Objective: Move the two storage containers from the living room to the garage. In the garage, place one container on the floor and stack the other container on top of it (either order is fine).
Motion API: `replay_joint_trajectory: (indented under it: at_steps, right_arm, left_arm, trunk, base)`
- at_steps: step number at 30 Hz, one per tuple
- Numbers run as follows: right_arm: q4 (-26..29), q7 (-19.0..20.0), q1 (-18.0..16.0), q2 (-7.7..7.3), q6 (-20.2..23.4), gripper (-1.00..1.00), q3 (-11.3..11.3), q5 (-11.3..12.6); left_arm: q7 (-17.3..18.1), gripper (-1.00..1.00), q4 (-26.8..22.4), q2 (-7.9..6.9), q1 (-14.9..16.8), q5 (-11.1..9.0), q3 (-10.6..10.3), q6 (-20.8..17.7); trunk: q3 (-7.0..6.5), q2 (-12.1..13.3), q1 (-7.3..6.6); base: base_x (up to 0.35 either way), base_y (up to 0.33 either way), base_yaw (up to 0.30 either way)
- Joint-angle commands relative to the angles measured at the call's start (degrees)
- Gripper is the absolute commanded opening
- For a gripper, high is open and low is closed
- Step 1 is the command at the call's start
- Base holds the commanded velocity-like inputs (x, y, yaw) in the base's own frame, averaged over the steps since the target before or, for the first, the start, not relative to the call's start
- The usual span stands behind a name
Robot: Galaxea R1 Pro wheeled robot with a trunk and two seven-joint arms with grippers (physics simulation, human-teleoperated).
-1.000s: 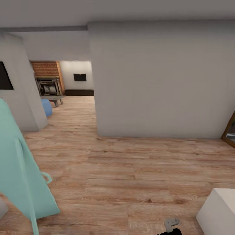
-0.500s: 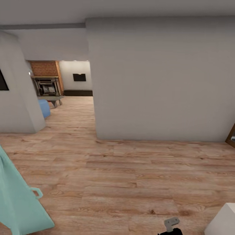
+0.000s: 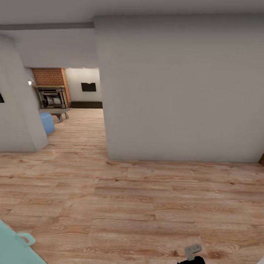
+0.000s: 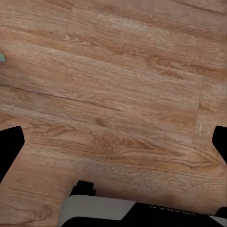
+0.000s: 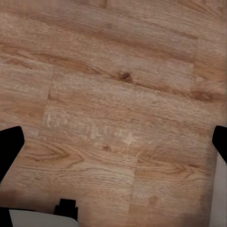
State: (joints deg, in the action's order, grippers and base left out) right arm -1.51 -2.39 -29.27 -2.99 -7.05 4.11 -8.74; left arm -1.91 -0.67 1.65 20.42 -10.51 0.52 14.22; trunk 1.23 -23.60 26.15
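Head view: light wood-plank floor (image 3: pixel 139 205), plain grey wall (image 3: pixel 179 88) ahead; far left, the living room's red brick fireplace (image 3: pixel 51 86). Wrist views: left gripper (image 4: pixel 113 142) and right gripper (image 5: pixel 113 142) spread wide, empty, over grained planks.

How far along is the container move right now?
Done: nothing that shows. In hand: nothing; the left gripper and right gripper are both open over light wood-plank flooring. The robot faces a doorway to the room with the red brick fireplace and a blue seat. Left: fetching both containers, carrying them to the garage, and stacking them.
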Motion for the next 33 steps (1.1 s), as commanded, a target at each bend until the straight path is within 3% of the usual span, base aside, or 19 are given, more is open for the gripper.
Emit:
replay_joint_trajectory:
  at_steps: [1, 23, 33]
  right_arm:
    - [-0.2, -0.2, -0.1, 0.0, -0.2, 1.0, 0.4, -0.3]
    - [-0.2, 0.4, -0.1, 0.0, -0.2, 1.0, 0.5, -0.2]
    - [-0.2, 0.4, -0.1, 0.0, -0.2, 1.0, 0.5, -0.2]
  left_arm:
    - [-0.1, 1.0, 0.1, 0.02, 0.1, -0.2, 0.0, 0.2]
    - [0.0, 1.0, 0.1, 0.0, 0.1, -0.2, 0.0, 0.2]
    - [0.0, 1.0, 0.1, -0.05, 0.1, -0.2, 0.0, 0.2]
  trunk:
    - [0.13, -0.1, 0.07]
    - [0.13, -0.1, 0.07]
    - [0.13, -0.1, 0.07]
  base:
    - [0.328, 0.0, 0.0]
    - [0.328, 0.0, 0.006]
    - [0.328, 0.0, 0.24]
